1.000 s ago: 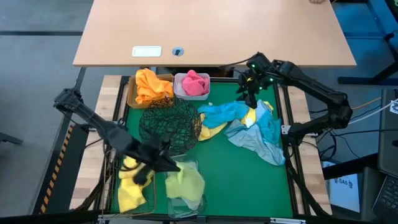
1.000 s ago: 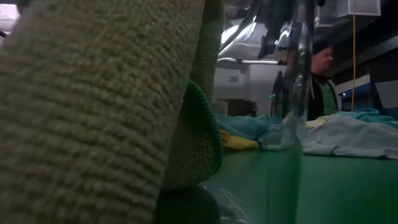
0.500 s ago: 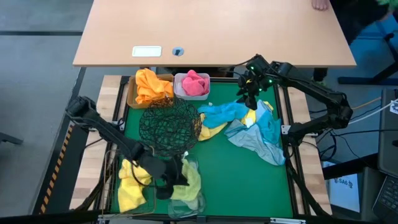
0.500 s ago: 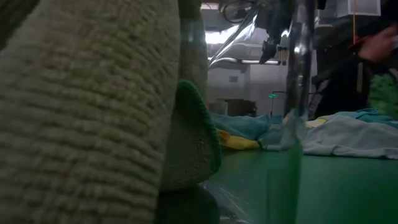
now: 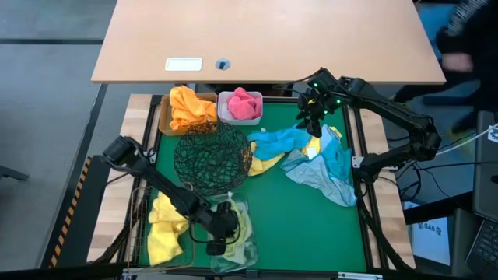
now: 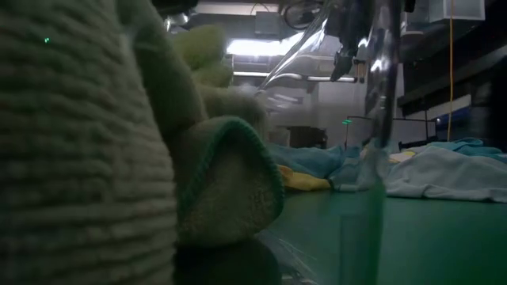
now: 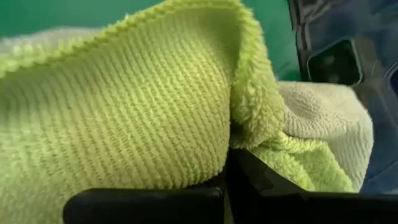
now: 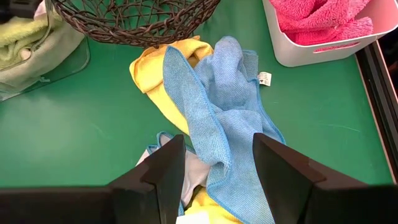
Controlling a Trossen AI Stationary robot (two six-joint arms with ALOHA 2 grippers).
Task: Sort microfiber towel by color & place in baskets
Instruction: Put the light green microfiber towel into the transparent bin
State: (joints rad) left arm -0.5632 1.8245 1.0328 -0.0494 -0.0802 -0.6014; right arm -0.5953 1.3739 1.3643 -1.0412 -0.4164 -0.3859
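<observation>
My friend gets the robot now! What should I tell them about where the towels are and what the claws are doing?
Left gripper: shut on a pale green towel, down in the clear tub.
Right gripper: open, hovering over the blue towels, holding nothing.
Done: orange towels in the tan box, pink towel in the white tub, yellow towel in the wire basket.
Left: blue towels and another yellow towel lie loose on the green mat; the black mesh bowl holds no towel.

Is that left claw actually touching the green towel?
Touching. In the left wrist view the left gripper is shut on a fold of the green towel, pinched between its dark fingers.
</observation>
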